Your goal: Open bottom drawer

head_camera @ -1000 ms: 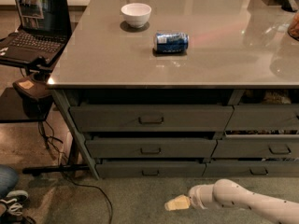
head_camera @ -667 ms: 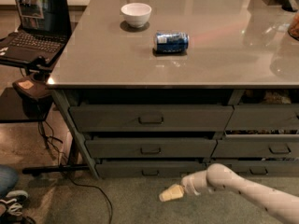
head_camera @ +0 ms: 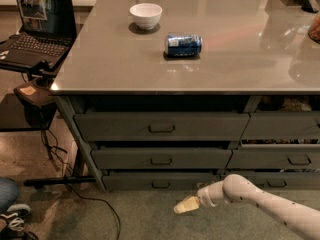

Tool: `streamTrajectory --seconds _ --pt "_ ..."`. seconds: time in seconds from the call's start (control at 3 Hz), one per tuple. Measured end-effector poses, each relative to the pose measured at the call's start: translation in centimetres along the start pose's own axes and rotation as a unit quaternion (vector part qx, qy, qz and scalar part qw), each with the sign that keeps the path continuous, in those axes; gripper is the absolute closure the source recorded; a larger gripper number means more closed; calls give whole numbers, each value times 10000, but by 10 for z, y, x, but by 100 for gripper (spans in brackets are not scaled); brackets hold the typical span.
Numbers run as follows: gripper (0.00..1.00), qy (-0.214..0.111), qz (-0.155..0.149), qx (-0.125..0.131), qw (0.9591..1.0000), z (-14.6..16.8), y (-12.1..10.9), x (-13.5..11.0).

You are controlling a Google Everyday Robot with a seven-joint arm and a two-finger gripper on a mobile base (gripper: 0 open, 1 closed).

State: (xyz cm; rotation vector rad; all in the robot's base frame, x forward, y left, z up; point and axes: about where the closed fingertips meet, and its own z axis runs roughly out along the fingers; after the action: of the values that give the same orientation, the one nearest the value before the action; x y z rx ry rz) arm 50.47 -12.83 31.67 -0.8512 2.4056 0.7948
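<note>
You face a wide grey table [head_camera: 240, 59] whose glossy top throws back soft patches of room light, with a faint pink gleam near its middle. At the left of the view an open laptop [head_camera: 37, 26] rests above a low black shelf [head_camera: 20, 111] over a polished brownish floor [head_camera: 30, 154], and dark cables [head_camera: 90, 199] trail from there onto the grey-green carpet [head_camera: 130, 221]. The gripper [head_camera: 179, 208] hangs low over that carpet, just in front of the table's foot.
</note>
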Motion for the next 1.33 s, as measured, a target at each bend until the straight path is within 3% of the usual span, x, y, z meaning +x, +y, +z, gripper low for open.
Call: streamTrajectory --seconds 0.33,0.67,1.0,1.33 --pt "0 98 -156 455 9988 43 -31 22" --pt "0 -137 -312 838 9959 51 -51 10" --pt "0 -153 -303 843 9959 51 -52 10" --pt "0 266 -749 967 9921 42 -70 4"
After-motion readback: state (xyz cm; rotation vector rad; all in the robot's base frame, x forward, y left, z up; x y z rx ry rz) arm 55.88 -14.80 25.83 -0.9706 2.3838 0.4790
